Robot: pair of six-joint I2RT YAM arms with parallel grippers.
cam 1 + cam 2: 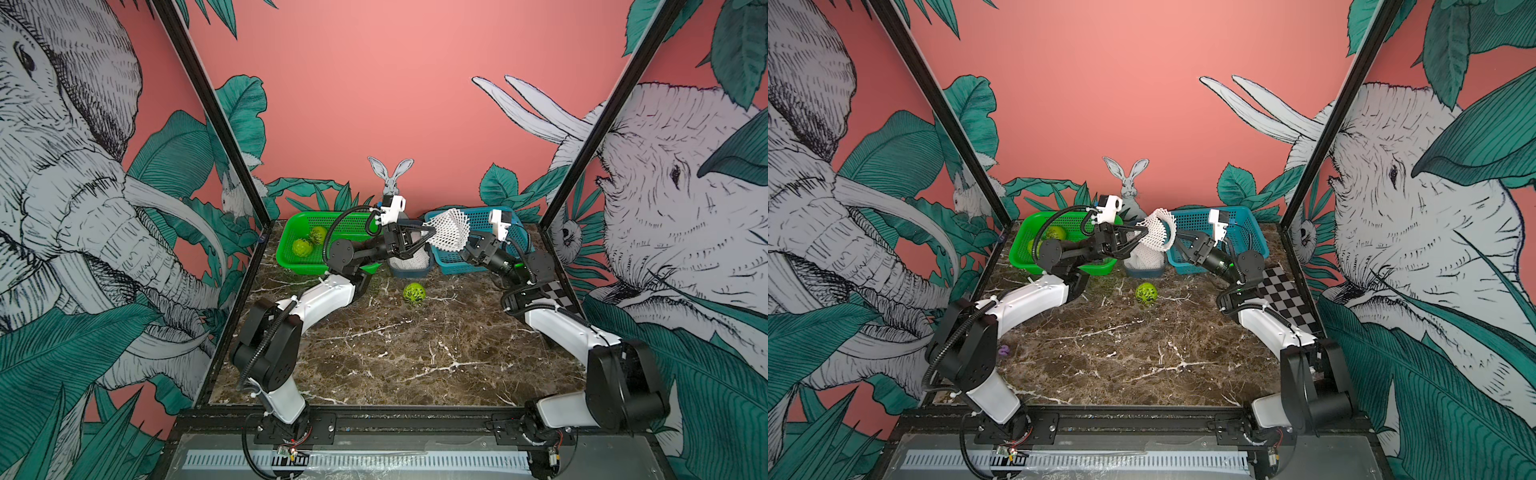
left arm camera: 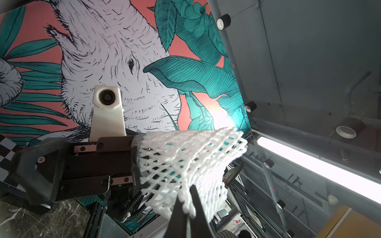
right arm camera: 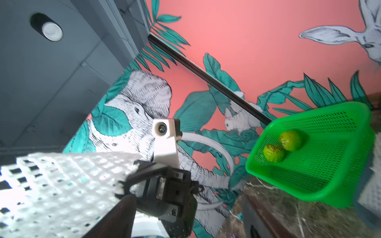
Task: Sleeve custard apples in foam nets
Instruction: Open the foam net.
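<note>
Foam net (image 1: 451, 230) before blue basket (image 1: 453, 262)

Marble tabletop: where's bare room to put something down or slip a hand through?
Bare: the front stretch of the tabletop, between the left arm and right arm, nearer than the custard apple, bar a small purple thing by the left arm. Crowded: the back, with green basket, tub of foam nets, blue basket and a raised foam net.

1. Both top views look down from high behind me, far off, sharing the whole table (image 1: 395, 353).
2. My wrist cameras (image 2: 107, 99) sit close, facing each other across the foam net (image 2: 185, 160).
</note>
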